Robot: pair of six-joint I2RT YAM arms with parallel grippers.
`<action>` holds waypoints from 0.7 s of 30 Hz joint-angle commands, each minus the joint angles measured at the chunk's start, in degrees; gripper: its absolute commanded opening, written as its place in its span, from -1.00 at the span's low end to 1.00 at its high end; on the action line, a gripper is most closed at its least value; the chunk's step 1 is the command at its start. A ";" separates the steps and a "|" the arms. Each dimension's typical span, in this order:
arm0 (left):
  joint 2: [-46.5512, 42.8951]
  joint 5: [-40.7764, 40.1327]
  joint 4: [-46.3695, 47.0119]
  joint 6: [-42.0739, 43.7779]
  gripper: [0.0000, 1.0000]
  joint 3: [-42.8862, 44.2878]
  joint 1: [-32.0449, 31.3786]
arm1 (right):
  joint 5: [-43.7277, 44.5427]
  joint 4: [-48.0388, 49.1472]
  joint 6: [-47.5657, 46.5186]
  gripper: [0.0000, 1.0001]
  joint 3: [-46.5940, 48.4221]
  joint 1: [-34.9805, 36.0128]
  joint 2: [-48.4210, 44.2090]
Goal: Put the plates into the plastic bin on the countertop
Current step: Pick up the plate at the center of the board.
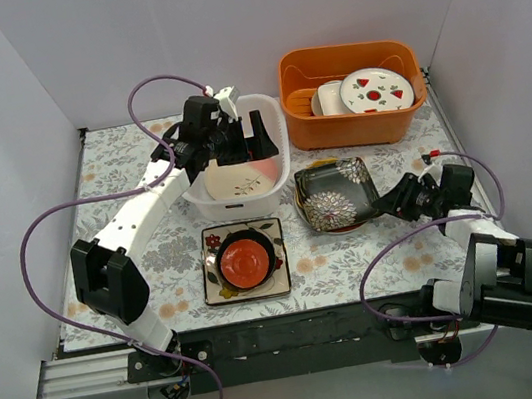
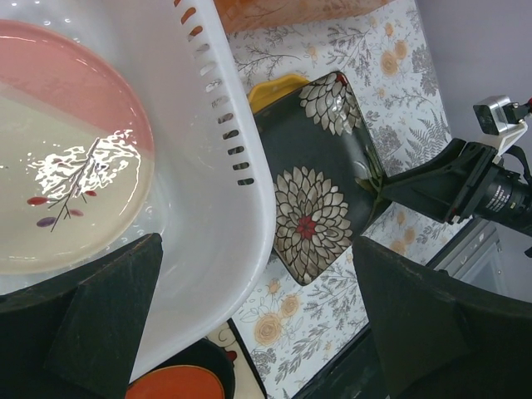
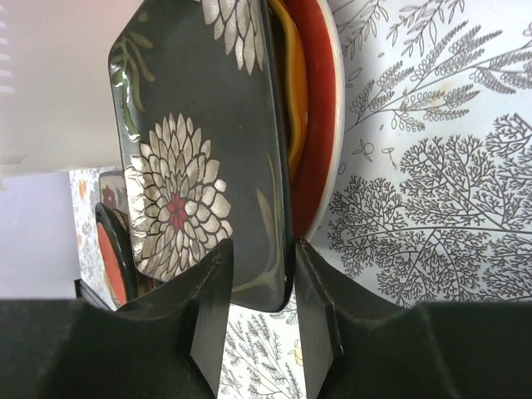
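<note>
Seizing the black square plate, which lay atop stacked plates on the countertop beside the plastic bin, was apparently in hand: right gripper straddled its rim, jaws half-closed, hold unconfirmed; left gripper gaped empty over bin; next likely needed firm pinch, level lift.

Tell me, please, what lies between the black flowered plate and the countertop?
Under the black flowered plate, a yellow plate atop a red round plate; the right wrist view shows it.

An orange tub at the back holds a white fruit-marked plate.
</note>
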 commanded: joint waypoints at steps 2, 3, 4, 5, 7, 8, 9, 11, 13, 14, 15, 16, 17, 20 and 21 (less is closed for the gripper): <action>-4.07 0.13 0.22 -0.32 0.96 -1.13 -0.12 | -4.33 7.28 2.82 -0.21 -1.75 -0.64 3.16; -4.08 0.12 0.39 -0.32 0.96 -1.31 -0.12 | -5.03 7.81 3.09 -0.22 -1.75 -0.64 3.69; -4.25 0.04 0.48 -0.40 0.97 -1.75 -0.12 | -5.48 9.03 3.53 -0.23 -1.75 -0.73 4.74; -4.25 0.04 0.48 -0.49 0.96 -1.93 -0.12 | -5.83 9.66 3.88 -0.25 -1.84 -0.73 5.27; -4.34 0.04 0.48 -0.58 0.96 -2.37 -0.12 | -6.80 10.62 4.41 -0.26 -1.84 -0.82 6.33; -4.43 0.12 0.66 -0.58 0.96 -2.54 -0.12 | -7.15 11.85 5.02 -0.27 -1.84 -0.73 7.29; -4.43 0.04 0.66 -0.58 0.96 -2.72 -0.12 | -7.85 12.56 5.29 -0.27 -1.84 -0.73 7.91; -4.60 -0.23 0.75 -0.58 0.96 -2.81 -0.12 | -8.47 14.40 6.16 -0.28 -1.93 -0.73 9.31; -4.52 -0.14 0.83 -0.67 0.96 -2.81 -0.12 | -9.26 15.55 6.69 -0.28 -2.28 -0.73 10.11; -4.51 -0.23 0.83 -0.67 0.96 -2.72 -0.21 | -9.52 16.07 6.96 -0.28 -2.37 -0.73 10.98; -4.60 -0.23 0.92 -0.58 0.96 -2.72 -0.13 | -10.13 16.95 7.31 -0.28 -2.45 -0.73 11.51; -4.52 -0.23 0.92 -0.58 0.96 -2.81 -0.12 | -10.40 17.31 7.40 -0.28 -2.45 -0.73 12.47; -4.43 -0.40 0.92 -0.67 0.96 -2.90 -0.12 | -10.66 17.57 7.57 -0.29 -2.54 -0.73 13.01; -4.43 -0.14 0.92 -0.58 0.96 -2.90 -0.12 | -11.37 19.24 8.36 -0.31 -2.89 -0.73 14.50; -4.51 -0.23 0.92 -0.58 0.96 -3.07 -0.12 | -11.63 19.76 8.54 -0.33 -3.15 -0.73 14.85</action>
